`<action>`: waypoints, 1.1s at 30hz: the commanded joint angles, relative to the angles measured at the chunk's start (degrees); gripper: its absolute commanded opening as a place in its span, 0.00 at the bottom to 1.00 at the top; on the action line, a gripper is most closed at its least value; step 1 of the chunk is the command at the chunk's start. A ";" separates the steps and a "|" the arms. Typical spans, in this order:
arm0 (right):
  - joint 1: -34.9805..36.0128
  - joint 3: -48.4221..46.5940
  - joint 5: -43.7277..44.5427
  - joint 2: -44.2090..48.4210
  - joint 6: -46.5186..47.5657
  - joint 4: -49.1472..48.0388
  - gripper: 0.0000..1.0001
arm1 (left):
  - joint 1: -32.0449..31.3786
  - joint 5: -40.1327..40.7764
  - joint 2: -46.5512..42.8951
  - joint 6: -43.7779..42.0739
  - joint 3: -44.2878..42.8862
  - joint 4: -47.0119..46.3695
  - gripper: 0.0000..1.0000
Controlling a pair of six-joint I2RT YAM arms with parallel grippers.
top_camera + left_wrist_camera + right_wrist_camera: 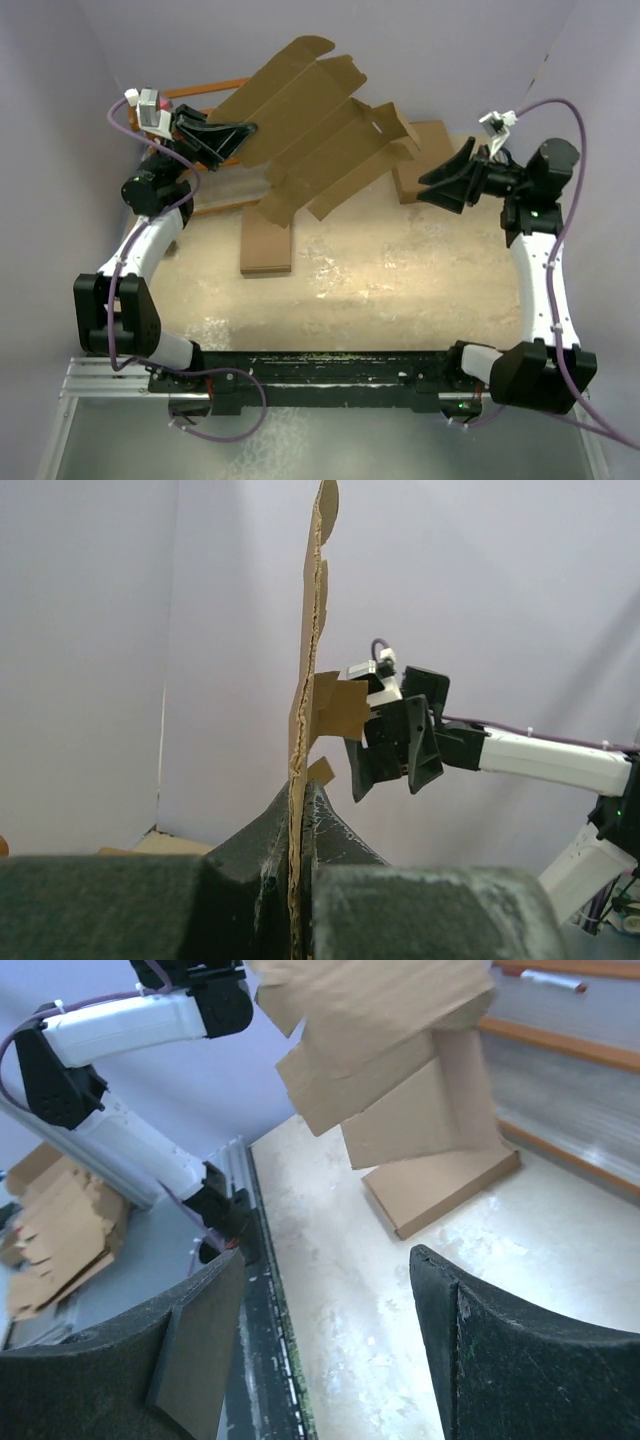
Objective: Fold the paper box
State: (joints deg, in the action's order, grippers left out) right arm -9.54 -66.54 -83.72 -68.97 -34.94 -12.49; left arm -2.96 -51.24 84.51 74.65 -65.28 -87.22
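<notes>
Soft even light, faint shadows, slight blur on left gripper

No lettering, label, brand mark, number or sign can be read in any view. The paper box shows only plain brown cardboard on its visible faces. The flat brown boxes lying on the tabletop beneath the paper box look equally unprinted, as far as can be told.
</notes>
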 commanded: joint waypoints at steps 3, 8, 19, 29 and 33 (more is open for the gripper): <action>-4.34 1.57 3.34 1.46 -0.01 -8.62 0.72 | 0.59 4.45 -1.80 2.64 0.88 -7.33 0.04; -4.30 4.58 11.06 -4.03 -0.01 -34.19 0.72 | 0.59 4.47 -2.38 3.22 1.48 -7.33 0.04; -2.87 1.73 14.47 -12.39 -0.01 -56.83 0.72 | 0.50 4.84 -2.71 3.78 2.14 -7.32 0.04; -1.28 -14.15 27.52 -5.33 16.79 13.37 0.81 | 0.50 3.65 -2.83 3.49 1.91 -7.35 0.04; -0.96 -9.95 38.76 -0.72 36.19 12.71 1.00 | 0.50 3.08 -2.70 3.40 1.91 -7.35 0.04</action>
State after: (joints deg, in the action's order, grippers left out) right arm -10.20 -76.58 -57.08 -75.88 -16.80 -18.33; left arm -2.68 -48.84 83.64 77.41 -63.07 -87.24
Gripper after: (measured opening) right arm 0.979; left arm 0.046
